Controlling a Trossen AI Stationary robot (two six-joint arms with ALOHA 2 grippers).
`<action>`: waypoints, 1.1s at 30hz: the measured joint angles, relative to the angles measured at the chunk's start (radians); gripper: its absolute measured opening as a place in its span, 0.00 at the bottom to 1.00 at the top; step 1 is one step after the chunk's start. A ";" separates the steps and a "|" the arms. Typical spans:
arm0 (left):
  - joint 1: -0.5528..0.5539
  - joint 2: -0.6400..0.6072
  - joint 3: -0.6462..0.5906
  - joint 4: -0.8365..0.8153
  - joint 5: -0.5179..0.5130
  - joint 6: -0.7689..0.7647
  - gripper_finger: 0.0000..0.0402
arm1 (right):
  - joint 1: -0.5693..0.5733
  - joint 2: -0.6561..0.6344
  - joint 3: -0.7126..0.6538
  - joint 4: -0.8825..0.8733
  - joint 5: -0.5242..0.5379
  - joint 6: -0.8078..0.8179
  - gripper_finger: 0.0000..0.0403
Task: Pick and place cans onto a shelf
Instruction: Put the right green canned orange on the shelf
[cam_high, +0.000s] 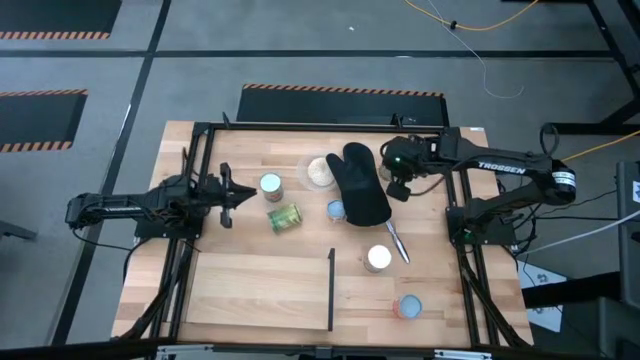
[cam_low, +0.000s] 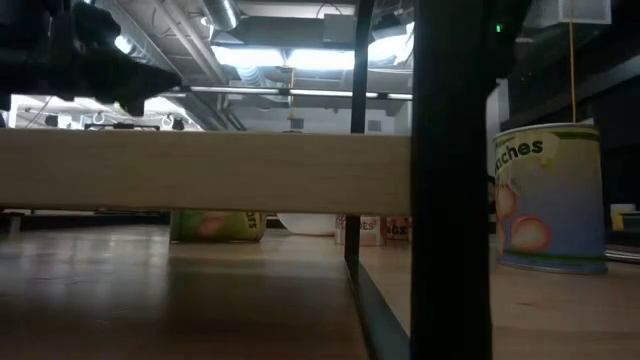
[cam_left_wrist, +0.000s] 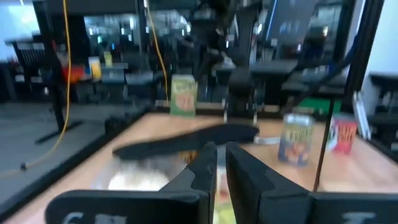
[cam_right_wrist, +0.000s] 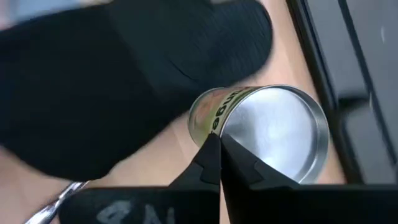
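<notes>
My right gripper (cam_high: 398, 190) hangs shut at the table's far right, beside the black oven mitt (cam_high: 360, 185). Its tips stand over an upright silver-topped can (cam_right_wrist: 273, 134), which its body hides in the high view. My left gripper (cam_high: 245, 194) is shut and empty at the table's left, near a white-topped can (cam_high: 270, 184) and a green-label can (cam_high: 284, 217) lying on its side. More cans stand upright: a blue-topped one (cam_high: 336, 209), a white-topped one (cam_high: 378, 257) and one near the front (cam_high: 407, 307). The light-wood shelf (cam_high: 260, 290) with its black strip (cam_high: 331, 290) is at the near left. My right gripper's shut fingertips (cam_right_wrist: 211, 155) point down over the rim of the silver-topped can (cam_right_wrist: 230, 127), on the side next to the mitt. I cannot tell whether they touch it. The can stands upright on the table.
A shallow clear bowl of grains (cam_high: 320, 171) sits by the mitt's far end. A metal utensil (cam_high: 398, 243) lies right of the mitt. A black frame runs along the table's edges (cam_high: 190, 250). In the low view the shelf plank (cam_low: 200, 170) and a black post (cam_low: 450, 180) block much of the table.
</notes>
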 joint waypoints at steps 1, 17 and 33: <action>0.000 0.000 0.000 0.025 0.000 0.000 0.07 | 0.010 0.000 0.019 0.002 -0.014 -0.045 0.00; -0.054 0.069 0.000 0.378 0.097 0.001 0.10 | 0.091 0.027 0.085 0.135 -0.211 -0.334 0.00; -0.071 0.536 0.315 0.378 0.052 0.106 0.33 | 0.090 0.084 0.085 0.148 -0.283 -0.334 0.00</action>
